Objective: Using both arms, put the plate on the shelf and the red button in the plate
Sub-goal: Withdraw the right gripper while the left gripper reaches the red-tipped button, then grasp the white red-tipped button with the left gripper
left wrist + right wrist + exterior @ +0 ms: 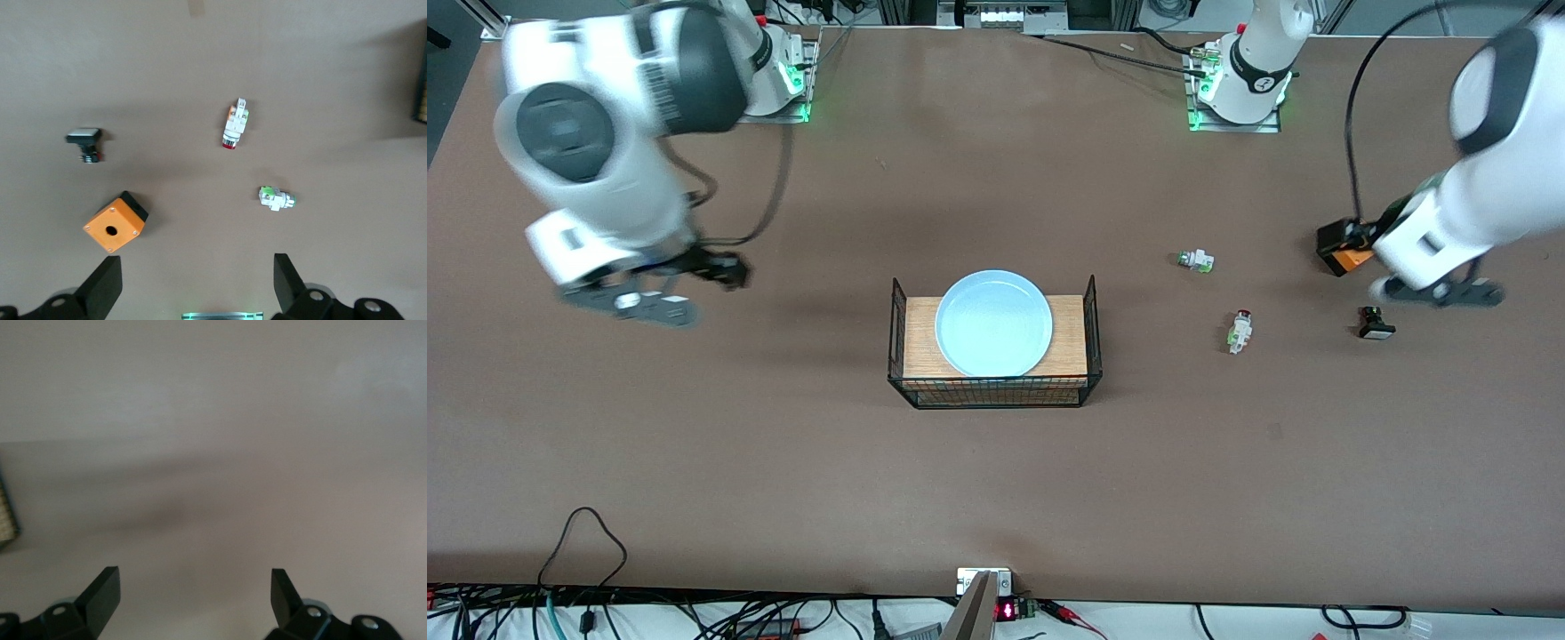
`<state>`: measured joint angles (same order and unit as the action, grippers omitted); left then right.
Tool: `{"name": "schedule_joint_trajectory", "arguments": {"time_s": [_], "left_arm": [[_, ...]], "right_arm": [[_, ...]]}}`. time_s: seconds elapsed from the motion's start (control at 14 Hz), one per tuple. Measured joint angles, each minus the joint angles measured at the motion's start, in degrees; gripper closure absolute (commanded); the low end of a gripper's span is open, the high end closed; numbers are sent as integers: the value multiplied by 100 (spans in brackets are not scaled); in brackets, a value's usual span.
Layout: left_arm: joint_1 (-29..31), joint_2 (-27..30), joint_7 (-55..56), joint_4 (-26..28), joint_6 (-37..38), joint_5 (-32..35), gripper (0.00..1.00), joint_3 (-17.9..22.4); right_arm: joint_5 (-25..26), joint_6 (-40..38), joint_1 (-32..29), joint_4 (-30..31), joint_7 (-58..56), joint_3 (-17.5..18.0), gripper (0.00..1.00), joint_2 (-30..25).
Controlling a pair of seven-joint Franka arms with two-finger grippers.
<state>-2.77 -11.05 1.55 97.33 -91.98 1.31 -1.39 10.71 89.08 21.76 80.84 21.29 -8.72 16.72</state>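
The light-blue plate (pixel 993 323) lies flat on a wooden board (pixel 1069 338) inside a black wire basket (pixel 996 391) at mid-table. The red button (pixel 1240 331) lies on the table toward the left arm's end; it also shows in the left wrist view (pixel 234 125). My left gripper (pixel 1440 289) hangs open and empty (pixel 197 283) above the table, beside an orange box (pixel 115 222). My right gripper (pixel 711 268) is open and empty (pixel 193 597) over bare table toward the right arm's end.
A green-capped white part (pixel 1196 260) lies farther from the front camera than the red button. A black button with a white cap (pixel 1376 323) and the orange box (pixel 1343 249) lie under the left arm. The basket's edge (pixel 5 513) shows in the right wrist view.
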Motion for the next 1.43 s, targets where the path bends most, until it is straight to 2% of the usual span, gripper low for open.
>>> {"name": "schedule_joint_trajectory", "arguments": {"time_s": [0.21, 0.36, 0.5, 0.71, 0.93, 1.0, 1.14, 1.29, 1.43], "left_arm": [[-12, -793, -25, 27, -692, 0, 0, -9], [-106, -1211, -50, 78, -1231, 0, 0, -21], [-234, -1440, -96, 373, -1912, 47, 0, -28], [-274, -1509, -344, 1112, -3135, 102, 0, -23], [-270, -1668, -474, 1626, -4131, 102, 2, -12], [-270, -1758, -499, 1709, -4340, 102, 15, -12], [-270, -1926, -518, 1767, -4547, 102, 56, -13], [-270, -1983, -522, 1768, -4561, 102, 77, -13], [-270, -1984, -545, 1765, -4467, 102, 85, -12]], "right_arm": [[-158, 6, -825, 35, -1154, -10, 0, -84], [-588, 7, -1285, 52, -1688, -14, 0, -174], [-958, 9, -1718, 82, -2049, -4, 0, -283], [-1083, 44, -1949, 359, -2127, 49, 0, -544], [-1080, 496, -1947, 1052, -2133, 115, 0, -998], [-1071, 577, -1943, 1231, -2166, 132, 0, -1134], [-1028, 666, -1933, 1435, -2301, 169, 0, -1329], [-1022, 671, -1917, 1546, -2329, 196, 0, -1447], [-1022, 670, -1911, 1602, -2329, 201, 0, -1519]]}}
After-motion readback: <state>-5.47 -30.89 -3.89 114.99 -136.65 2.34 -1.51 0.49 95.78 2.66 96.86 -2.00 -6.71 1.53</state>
